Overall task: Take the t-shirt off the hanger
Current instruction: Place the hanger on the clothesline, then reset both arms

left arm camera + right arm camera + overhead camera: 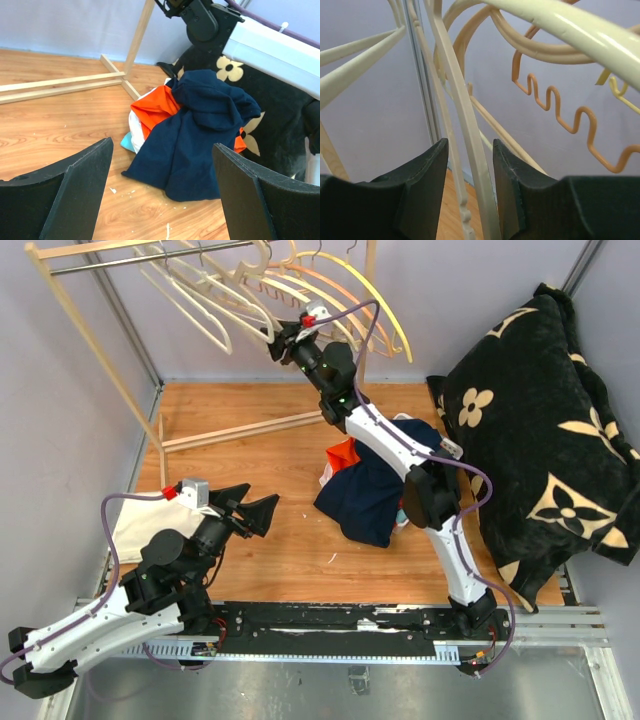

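Jaws of the left gripper [252, 505] stand wide apart and empty, well above the wood in front of the rack [240, 429]. Up among the rack's hangers, the right gripper [274, 343] has its fingers parted around a cream hanger [470, 165], with a gap showing on one side. The navy t-shirt [375, 495] lies crumpled on the floor in front of the rack's right end, draped over an orange garment [343, 455]. A black flowered blanket [540, 420] is heaped to the right of the rack.

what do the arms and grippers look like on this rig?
Left arm and right arm: white shells, black joints. Left gripper and right gripper: broad black wedge-shaped fingers. A purple cable loops along each arm, with a red tag at each wrist.
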Controlling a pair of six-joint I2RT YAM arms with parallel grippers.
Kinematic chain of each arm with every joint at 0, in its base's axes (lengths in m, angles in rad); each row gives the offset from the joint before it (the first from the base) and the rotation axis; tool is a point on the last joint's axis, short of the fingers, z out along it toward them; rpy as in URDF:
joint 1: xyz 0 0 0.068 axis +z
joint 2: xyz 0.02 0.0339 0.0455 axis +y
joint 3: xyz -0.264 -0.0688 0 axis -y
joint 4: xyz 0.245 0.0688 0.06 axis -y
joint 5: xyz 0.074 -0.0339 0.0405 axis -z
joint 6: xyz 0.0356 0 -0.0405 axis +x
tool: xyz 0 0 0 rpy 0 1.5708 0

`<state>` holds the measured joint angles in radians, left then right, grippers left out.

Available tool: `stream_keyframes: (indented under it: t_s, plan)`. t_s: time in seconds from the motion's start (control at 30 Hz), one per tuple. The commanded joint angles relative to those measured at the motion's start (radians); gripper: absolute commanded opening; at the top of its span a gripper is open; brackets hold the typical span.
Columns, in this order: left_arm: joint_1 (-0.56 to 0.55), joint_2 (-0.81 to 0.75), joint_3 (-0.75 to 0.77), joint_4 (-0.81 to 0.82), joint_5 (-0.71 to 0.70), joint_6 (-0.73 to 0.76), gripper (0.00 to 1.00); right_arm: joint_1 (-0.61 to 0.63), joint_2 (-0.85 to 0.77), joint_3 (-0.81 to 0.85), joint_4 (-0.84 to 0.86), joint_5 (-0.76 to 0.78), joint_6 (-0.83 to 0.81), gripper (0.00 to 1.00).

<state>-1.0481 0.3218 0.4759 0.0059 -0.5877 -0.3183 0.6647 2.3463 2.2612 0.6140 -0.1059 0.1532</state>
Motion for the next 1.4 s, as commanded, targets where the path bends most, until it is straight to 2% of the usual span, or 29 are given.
stream_keyframes:
  t_s: [0.0,0.23,0.63,0.77,0.83,0.87,0.9,0.93,1.37]
  plan:
    - [-0.007,0.003,0.003,0.041,0.007,-0.011,0.85,-0.017,-0.139,-0.086,0.1,-0.009,-0.007,0.43]
    - [-0.007,-0.002,0.006,0.038,0.015,-0.019,0.84,-0.018,-0.28,-0.247,0.15,-0.009,-0.019,0.46]
    - [-0.007,-0.006,0.037,0.037,0.0,0.017,0.85,-0.017,-0.539,-0.463,0.126,-0.008,-0.087,0.51]
    - [-0.007,0.019,0.049,0.046,-0.005,0.021,0.91,-0.016,-0.663,-0.543,0.06,0.005,-0.126,0.54]
    - [-0.006,0.042,0.062,0.049,-0.012,0.024,0.98,-0.017,-0.729,-0.58,0.01,0.026,-0.146,0.58]
    - [-0.006,0.055,0.07,0.051,-0.014,0.026,0.99,-0.016,-0.777,-0.599,-0.02,0.038,-0.155,0.65]
    - [-0.007,0.071,0.079,0.052,-0.013,0.03,1.0,-0.016,-0.816,-0.622,-0.048,0.051,-0.165,0.77]
    - [-0.006,0.086,0.088,0.055,-0.013,0.034,1.0,-0.016,-0.854,-0.646,-0.085,0.066,-0.175,0.97]
    - [-0.007,0.127,0.1,0.136,0.003,0.062,1.0,-0.014,-1.482,-1.132,-0.417,0.307,-0.187,0.98]
